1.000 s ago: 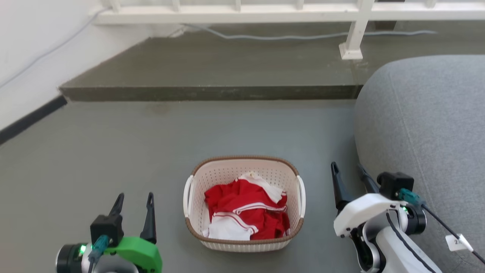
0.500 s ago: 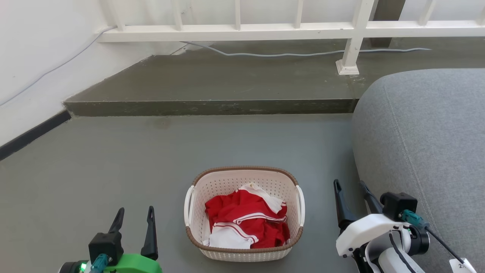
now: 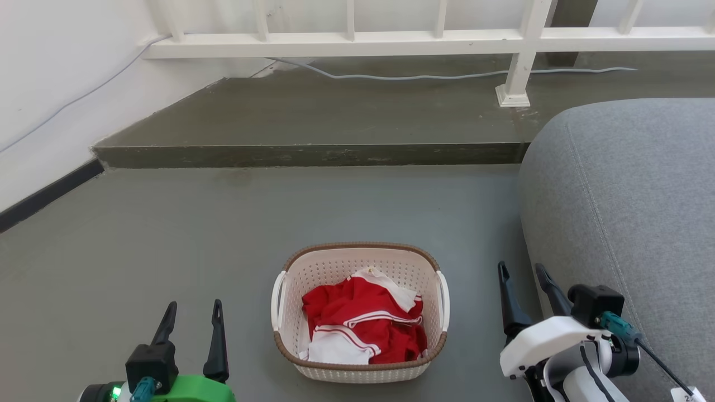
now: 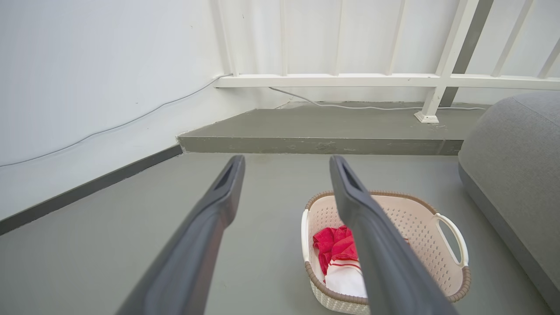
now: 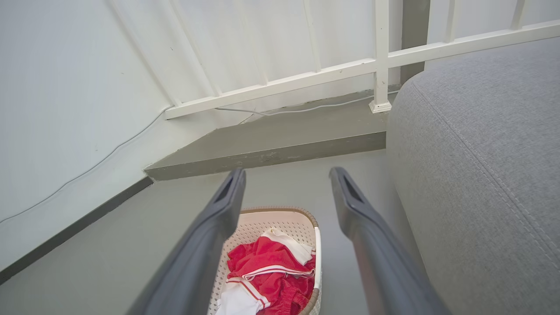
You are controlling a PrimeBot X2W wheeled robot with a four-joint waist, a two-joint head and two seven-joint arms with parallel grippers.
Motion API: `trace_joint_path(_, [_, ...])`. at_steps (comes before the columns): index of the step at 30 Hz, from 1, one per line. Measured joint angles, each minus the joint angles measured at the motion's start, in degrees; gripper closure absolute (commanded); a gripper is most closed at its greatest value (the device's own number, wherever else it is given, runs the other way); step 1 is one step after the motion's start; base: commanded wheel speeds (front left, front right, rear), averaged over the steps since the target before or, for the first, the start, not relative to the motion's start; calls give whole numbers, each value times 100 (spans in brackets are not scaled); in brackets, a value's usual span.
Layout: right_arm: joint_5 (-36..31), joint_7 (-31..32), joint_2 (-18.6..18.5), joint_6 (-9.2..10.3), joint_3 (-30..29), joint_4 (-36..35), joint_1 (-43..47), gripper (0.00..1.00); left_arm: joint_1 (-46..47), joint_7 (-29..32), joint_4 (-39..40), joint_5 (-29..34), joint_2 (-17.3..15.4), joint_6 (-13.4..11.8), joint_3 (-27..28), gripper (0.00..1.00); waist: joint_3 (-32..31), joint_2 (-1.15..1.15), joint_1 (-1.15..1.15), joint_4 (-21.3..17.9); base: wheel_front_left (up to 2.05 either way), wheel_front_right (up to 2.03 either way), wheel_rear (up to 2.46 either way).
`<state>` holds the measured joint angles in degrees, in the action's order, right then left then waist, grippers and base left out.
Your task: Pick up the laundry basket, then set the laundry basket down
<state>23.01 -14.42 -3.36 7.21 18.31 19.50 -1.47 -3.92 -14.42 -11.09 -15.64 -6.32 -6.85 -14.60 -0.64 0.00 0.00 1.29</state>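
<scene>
The laundry basket (image 3: 335, 267) sits on the floor (image 3: 167, 234) directly before us, between our two arms. It is a rounded rectangle of cream plastic. Its walls are pierced with rows of small holes, its rim (image 3: 360, 245) is a brown band with a woven look, and a smooth white loop handle (image 3: 275, 301) curves at each short side. Crumpled red and white clothes (image 3: 363, 326) lie heaped inside.

Our left gripper (image 3: 194, 306) hovers to the basket's left, its two dark tapered fingers spread apart and holding nothing. Our right gripper (image 3: 522, 267) hovers to the basket's right, likewise parted and empty. Neither touches the basket, and we see bare floor between each and the nearer handle.

The floor is smooth, matte grey. On the right a sofa (image 3: 625, 195) of coarse grey weave bulges with a rounded edge close beside the right gripper, leaving only a narrow strip of floor next to the basket. To the left the floor runs open to a black skirting strip (image 3: 44, 192) under the white wall (image 3: 56, 67). Ahead, well beyond the basket, a raised concrete step (image 3: 313, 111) with a straight, scuffed edge crosses our path. It carries a white railing (image 3: 391, 37), and a pale cable (image 3: 419, 76) trails along it.
</scene>
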Motion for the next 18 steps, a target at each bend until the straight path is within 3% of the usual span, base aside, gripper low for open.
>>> trace_joint_path(7, [-68,0,12,0,-76,-109,101,0,-8,0,58,56,24,0,40,0,18,0,0,4,0,0,0])
trace_joint_path(8, [-94,0,13,0,-81,-131,101,100,-12,0,59,80,25,0,54,100,20,0,0,6,0,0,0])
trace_joint_path(18, [88,19,19,-62,-109,90,340,100,-49,34,-203,-116,122,35,-8,100,26,0,0,1,0,0,0])
